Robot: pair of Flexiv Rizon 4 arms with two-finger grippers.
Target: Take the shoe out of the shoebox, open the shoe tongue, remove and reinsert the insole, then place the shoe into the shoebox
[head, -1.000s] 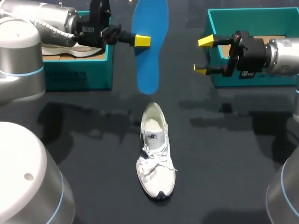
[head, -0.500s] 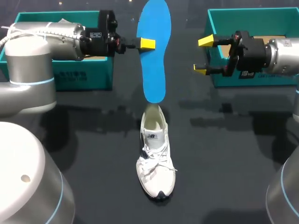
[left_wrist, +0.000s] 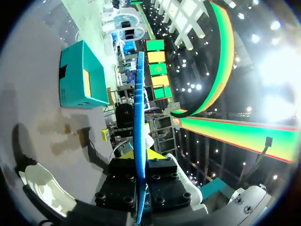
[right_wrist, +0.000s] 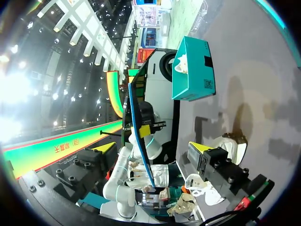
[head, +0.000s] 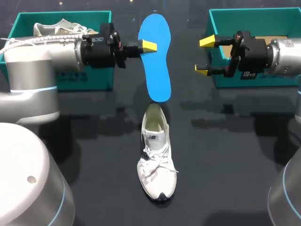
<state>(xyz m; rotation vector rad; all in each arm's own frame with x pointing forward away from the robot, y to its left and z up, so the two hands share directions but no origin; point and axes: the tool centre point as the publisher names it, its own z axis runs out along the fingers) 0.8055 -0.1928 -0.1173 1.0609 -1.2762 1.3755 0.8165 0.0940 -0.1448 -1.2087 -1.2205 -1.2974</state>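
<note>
Dark table (head: 94, 141), teal boxes at both far corners.

Head view: the left gripper (head: 149, 46) pinches the blue insole (head: 157, 70) by its edge and holds it in the air, lower tip just above the heel of the white sneaker (head: 156, 155). The sneaker lies mid-table, out of both boxes. The right gripper (head: 204, 55) is spread and empty in front of the right shoebox (head: 221, 80). The left shoebox (head: 101, 77) holds a second shoe (head: 51, 27).

Left wrist view: insole (left_wrist: 138, 108) seen edge-on, clamped between the fingers, sneaker (left_wrist: 44, 188) below and to one side.

Right wrist view: fingers (right_wrist: 200, 147) wide apart, nothing between them. Insole (right_wrist: 136, 127) and sneaker (right_wrist: 233, 146) lie ahead.

My read: this is the removal step. The next move is to carry the insole away from the sneaker and lay it on the table.
</note>
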